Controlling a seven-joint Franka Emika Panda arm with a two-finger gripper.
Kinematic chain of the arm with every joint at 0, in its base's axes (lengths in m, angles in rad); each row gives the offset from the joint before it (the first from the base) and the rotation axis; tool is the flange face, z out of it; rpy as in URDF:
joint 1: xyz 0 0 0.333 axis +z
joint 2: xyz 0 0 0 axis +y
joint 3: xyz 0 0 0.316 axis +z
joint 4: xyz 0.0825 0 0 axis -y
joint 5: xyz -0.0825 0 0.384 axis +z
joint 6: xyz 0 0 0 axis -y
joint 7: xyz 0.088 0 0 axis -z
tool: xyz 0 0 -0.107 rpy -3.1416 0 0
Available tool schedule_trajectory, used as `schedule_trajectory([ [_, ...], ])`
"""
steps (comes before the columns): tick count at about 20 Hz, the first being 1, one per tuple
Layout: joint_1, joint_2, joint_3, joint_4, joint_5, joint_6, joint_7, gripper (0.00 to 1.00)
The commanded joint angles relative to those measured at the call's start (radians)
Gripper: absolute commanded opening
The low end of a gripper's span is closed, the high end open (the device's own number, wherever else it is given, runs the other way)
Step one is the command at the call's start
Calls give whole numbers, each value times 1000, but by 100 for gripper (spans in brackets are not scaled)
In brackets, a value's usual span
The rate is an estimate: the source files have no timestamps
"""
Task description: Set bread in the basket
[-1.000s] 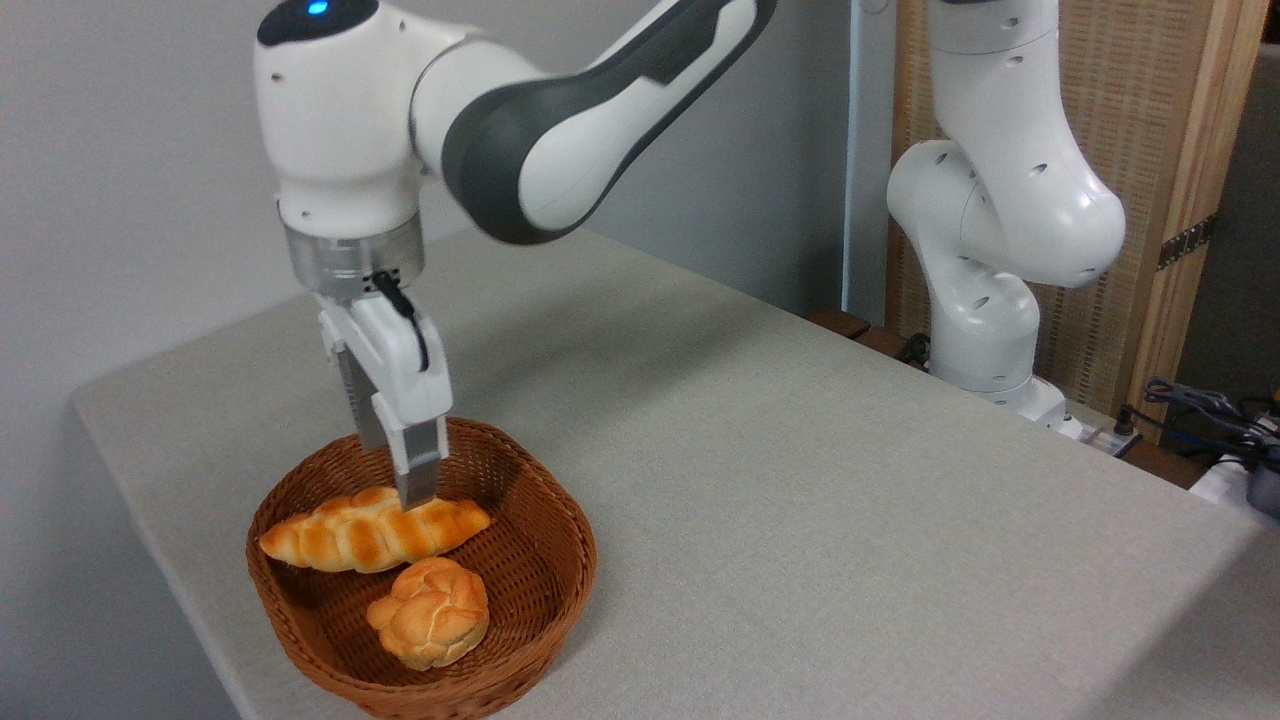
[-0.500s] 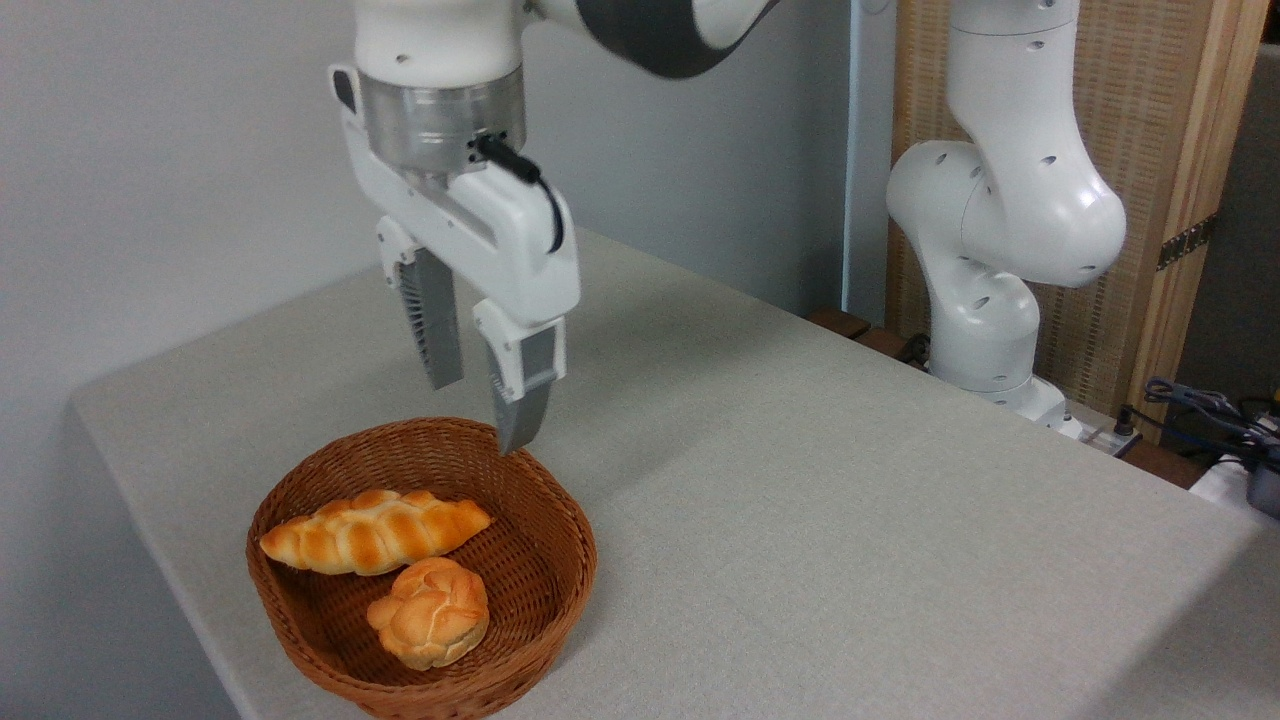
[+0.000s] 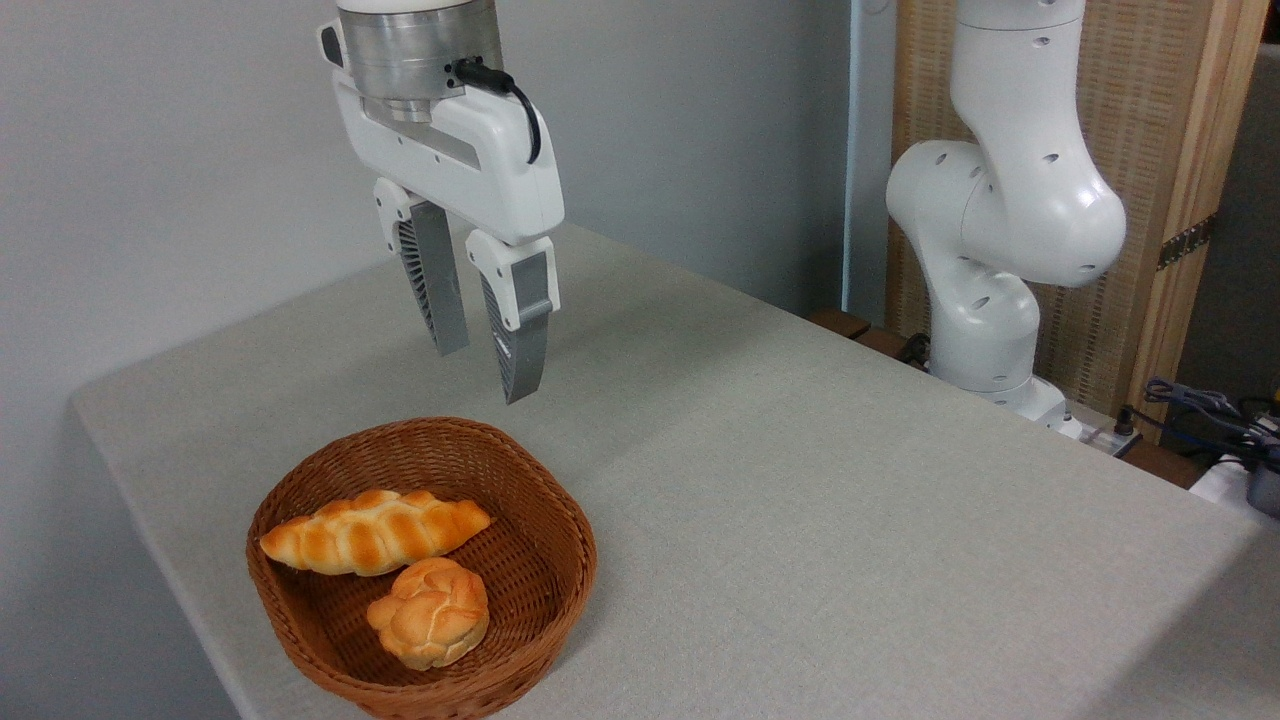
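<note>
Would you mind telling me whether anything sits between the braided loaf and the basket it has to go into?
Nothing visible does. The braided loaf already lies inside the basket, beside a small round bun. The gripper hangs open and empty above the basket's far rim, apart from both.

There is one basket (image 3: 540,520) on the one worktop (image 3: 800,480), and it holds two baked things: one long braided bread (image 3: 375,530) and one small round bun (image 3: 430,610). One robot arm (image 3: 1000,230) stands at the far edge, and another hangs over the worktop, carrying one tool (image 3: 485,365) with two fingers (image 3: 520,330). One slatted wooden screen (image 3: 1150,150) stands behind, and a bundle of cables (image 3: 1200,410) lies at the right, too tangled to count.
</note>
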Motion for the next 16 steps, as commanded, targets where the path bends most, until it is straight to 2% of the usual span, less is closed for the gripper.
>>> schedule_trajectory([
  [1,13,-23,-8,-12,12,-19,-3,100],
  [4,13,-27,-8,-12,38,-42,-3,100],
  [16,9,-31,-2,-10,32,-65,3,100],
])
